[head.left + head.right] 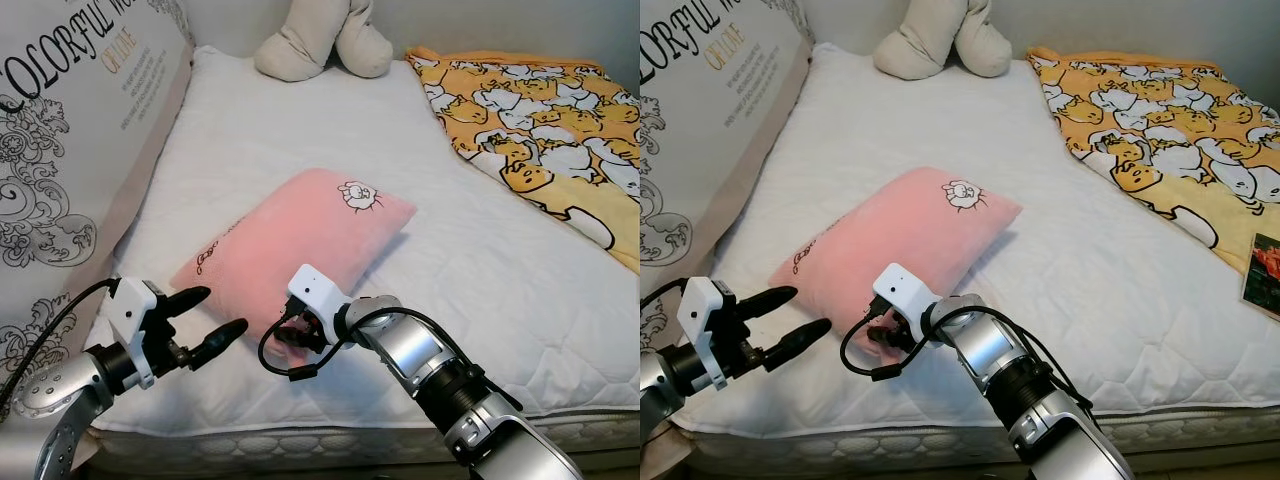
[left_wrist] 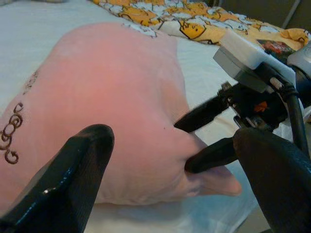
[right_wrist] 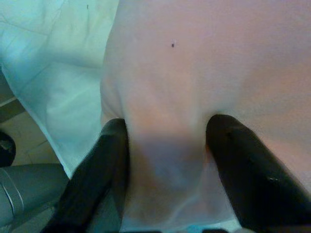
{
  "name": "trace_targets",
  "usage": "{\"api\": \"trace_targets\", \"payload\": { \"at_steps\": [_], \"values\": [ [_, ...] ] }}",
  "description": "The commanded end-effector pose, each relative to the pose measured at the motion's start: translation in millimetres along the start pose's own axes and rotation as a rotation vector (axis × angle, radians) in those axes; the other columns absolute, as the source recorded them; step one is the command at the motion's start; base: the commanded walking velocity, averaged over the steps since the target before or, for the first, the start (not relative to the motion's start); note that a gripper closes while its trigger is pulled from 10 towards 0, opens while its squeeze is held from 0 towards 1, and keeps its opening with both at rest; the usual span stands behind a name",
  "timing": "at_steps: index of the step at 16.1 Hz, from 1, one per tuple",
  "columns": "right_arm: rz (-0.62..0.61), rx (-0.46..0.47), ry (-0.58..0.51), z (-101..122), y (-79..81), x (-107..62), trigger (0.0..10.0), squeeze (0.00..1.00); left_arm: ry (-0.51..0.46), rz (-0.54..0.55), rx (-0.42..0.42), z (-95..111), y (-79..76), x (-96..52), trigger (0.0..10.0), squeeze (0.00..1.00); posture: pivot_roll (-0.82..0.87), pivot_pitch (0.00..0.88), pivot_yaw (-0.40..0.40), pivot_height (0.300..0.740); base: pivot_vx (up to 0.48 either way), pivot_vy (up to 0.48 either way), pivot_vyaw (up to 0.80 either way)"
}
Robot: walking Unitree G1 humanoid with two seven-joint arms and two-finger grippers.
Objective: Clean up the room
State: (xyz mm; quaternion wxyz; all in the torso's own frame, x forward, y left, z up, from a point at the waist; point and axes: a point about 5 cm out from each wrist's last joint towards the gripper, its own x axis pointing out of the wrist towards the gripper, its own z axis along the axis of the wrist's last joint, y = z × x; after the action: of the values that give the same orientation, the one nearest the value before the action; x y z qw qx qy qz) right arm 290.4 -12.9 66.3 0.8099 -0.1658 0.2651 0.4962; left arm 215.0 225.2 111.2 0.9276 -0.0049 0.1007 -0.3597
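Early yet: our right hand [image 1: 283,333] pinches the pink pillow [image 1: 300,235] corner at lower centre, left hand [image 1: 205,320] open beside, nothing tidied.

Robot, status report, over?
Right hand pinching pink pillow's near corner. Left hand open, just beside it. Pillow flat on mattress. Nothing in the way.

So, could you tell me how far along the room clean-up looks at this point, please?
Nothing looks finished yet. In hand: the right end effector has its fingers around the near corner of the pink pillow, which lies askew mid-mattress; the left end effector hovers open beside it. Left: placing the pillow, and the yellow blanket lies rumpled.
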Motion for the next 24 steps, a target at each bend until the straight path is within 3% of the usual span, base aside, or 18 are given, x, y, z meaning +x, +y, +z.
{"api": "trace_targets", "payload": {
  "at_steps": [1, 9, 11, 16, 17, 19, 21, 23, 24],
  "values": [
    [0.015, 0.024, -0.043, 3, -0.7, -1.6, 0.0, 0.0, -0.03, -0.007, 0.007, 7, -2.4, 1.9, 10.0, 0.0, -0.01, 0.0, -0.035, 0.74, 0.0, 0.0, 0.0],
    [0.026, 0.032, -0.044, -1, -6.1, -8.9, 0.0, 0.0, -0.053, -0.023, -0.013, 13, -2.8, 5.4, 10.0, 0.0, -0.02, 0.0, -0.022, 0.74, 0.0, 0.0, 0.0],
    [0.031, 0.046, -0.102, 3, -7.6, -14.6, 0.0, 0.0, -0.05, -0.028, -0.014, 13, -3.7, 5.8, 10.0, 0.0, -0.02, 0.0, -0.022, 0.74, 0.0, 0.0, 0.0],
    [0.064, -0.04, -0.15, -9, -16.8, -48.6, 0.0, 0.0, -0.055, -0.045, 0.004, 19, 0.4, 9.0, 10.0, 0.0, -0.03, 0.0, -0.01, 0.74, 0.0, 0.0, 0.0],
    [0.065, -0.071, -0.209, -6, -22.3, -64.0, 0.0, 0.0, -0.068, -0.047, 0.014, 23, 2.8, 12.3, 10.0, 0.0, -0.03, 0.0, -0.009, 0.74, 0.0, 0.0, 0.0],
    [0.073, -0.091, -0.255, -2, -25.0, -79.0, 0.0, 0.0, -0.078, -0.046, 0.024, 27, 4.3, 14.3, 10.0, 0.0, -0.04, 0.0, -0.006, 0.74, 0.0, 0.0, 0.0],
    [0.101, -0.13, -0.241, -8, -26.1, -97.2, 0.0, 0.0, -0.101, -0.038, 0.035, 33, 8.4, 17.6, 10.0, 0.0, -0.04, 0.0, -0.013, 0.74, 0.0, 0.0, 0.0],
    [0.111, -0.147, -0.212, -11, -21.8, -93.7, 0.0, 0.0, -0.11, -0.035, 0.031, 34, 9.4, 19.1, 10.0, 0.0, -0.05, 0.0, -0.014, 0.74, 0.0, 0.0, 0.0],
    [0.052, -0.114, -0.202, -3, -20.5, -78.6, 10.0, 0.0, -0.101, -0.046, 0.031, 32, 7.5, 20.1, 10.0, 0.0, -0.05, 0.0, -0.013, 0.74, 0.0, 0.0, 0.0]
  ]
}}
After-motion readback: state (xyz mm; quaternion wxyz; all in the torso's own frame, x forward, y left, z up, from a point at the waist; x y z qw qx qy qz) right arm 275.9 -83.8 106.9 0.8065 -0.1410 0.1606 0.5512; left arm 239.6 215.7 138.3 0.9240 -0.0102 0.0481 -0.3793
